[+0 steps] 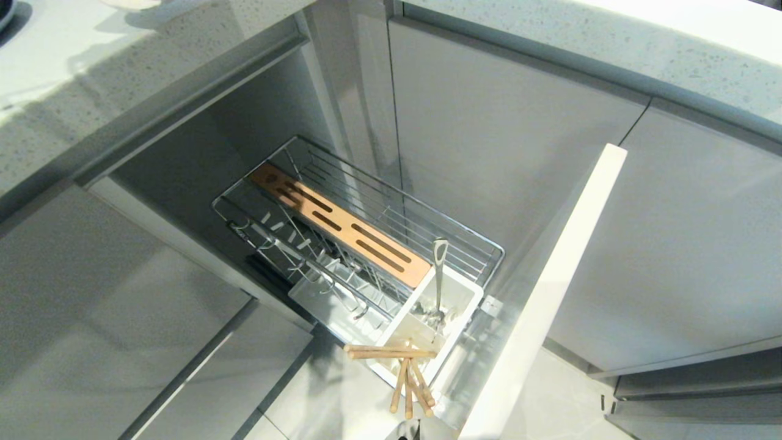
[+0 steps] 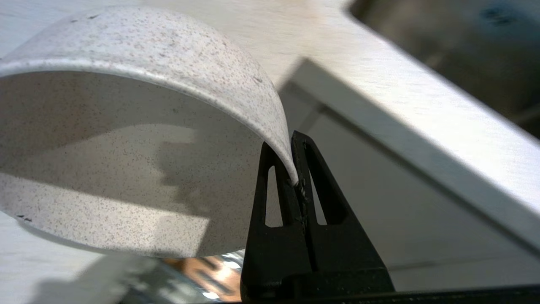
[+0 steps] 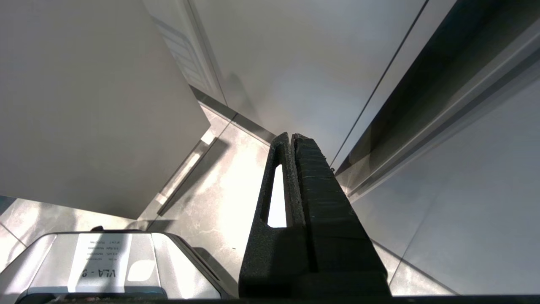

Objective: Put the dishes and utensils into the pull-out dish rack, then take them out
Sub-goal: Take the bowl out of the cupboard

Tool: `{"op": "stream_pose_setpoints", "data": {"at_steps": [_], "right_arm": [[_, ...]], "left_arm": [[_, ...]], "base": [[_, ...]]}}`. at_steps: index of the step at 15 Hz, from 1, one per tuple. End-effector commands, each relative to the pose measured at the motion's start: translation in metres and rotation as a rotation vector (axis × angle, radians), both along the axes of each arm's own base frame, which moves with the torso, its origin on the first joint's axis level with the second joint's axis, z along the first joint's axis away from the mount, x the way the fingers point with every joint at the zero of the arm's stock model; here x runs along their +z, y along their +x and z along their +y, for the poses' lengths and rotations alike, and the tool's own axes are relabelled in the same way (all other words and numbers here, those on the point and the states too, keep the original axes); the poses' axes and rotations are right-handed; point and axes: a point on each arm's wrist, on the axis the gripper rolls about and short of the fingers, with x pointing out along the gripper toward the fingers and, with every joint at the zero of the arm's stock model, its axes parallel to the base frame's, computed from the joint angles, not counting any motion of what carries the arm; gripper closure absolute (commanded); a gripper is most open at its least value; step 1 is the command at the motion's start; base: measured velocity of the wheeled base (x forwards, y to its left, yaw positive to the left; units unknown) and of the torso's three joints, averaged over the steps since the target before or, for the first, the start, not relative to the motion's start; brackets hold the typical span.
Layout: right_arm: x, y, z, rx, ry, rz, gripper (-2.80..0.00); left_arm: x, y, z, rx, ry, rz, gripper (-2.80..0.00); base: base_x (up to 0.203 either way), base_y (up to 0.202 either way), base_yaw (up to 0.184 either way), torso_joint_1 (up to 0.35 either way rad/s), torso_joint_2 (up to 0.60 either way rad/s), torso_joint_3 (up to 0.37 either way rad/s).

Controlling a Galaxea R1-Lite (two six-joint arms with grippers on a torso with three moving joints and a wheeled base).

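While the left gripper [image 2: 295,162] pinches the rim of the cream-white bowl [image 2: 126,139], the bowl's open side faces the wrist camera, beside the countertop edge [image 2: 422,126]. Right gripper [image 3: 292,141] parked, fingers together, holding nothing.

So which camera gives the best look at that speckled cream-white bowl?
The left wrist view: the speckled cream-white bowl fills it, its rim pinched between the shut black fingers of the left gripper. The head view shows only a sliver of the bowl and the right wrist view shows nothing of it.
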Motion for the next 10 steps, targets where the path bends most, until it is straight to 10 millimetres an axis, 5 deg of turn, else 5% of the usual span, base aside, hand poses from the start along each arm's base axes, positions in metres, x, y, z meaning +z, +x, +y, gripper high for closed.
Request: {"op": "stream_pose_setpoints", "data": {"at_steps": [1, 5, 10], "right_arm": [[0.0, 0.0, 0.0, -0.001, 0.0, 0.002, 0.0], [0.0, 0.0, 0.0, 0.0, 0.0, 0.0, 0.0], [0.0, 0.0, 0.0, 0.0, 0.0, 0.001, 0.0]], "left_arm": [[0.0, 0.011, 0.013, 0.113, 0.026, 0.009, 0.0], [0.005, 0.01, 0.062, 0.301, 0.143, 0.016, 0.0], [0.019, -0.029, 0.112, 0.321, 0.258, -0.083, 0.0]], "base": [[0.0, 0.0, 0.0, 0.0, 0.0, 0.0], [0.0, 0.0, 0.0, 0.0, 0.0, 0.0], [0.0, 0.0, 0.0, 0.0, 0.0, 0.0]]}}
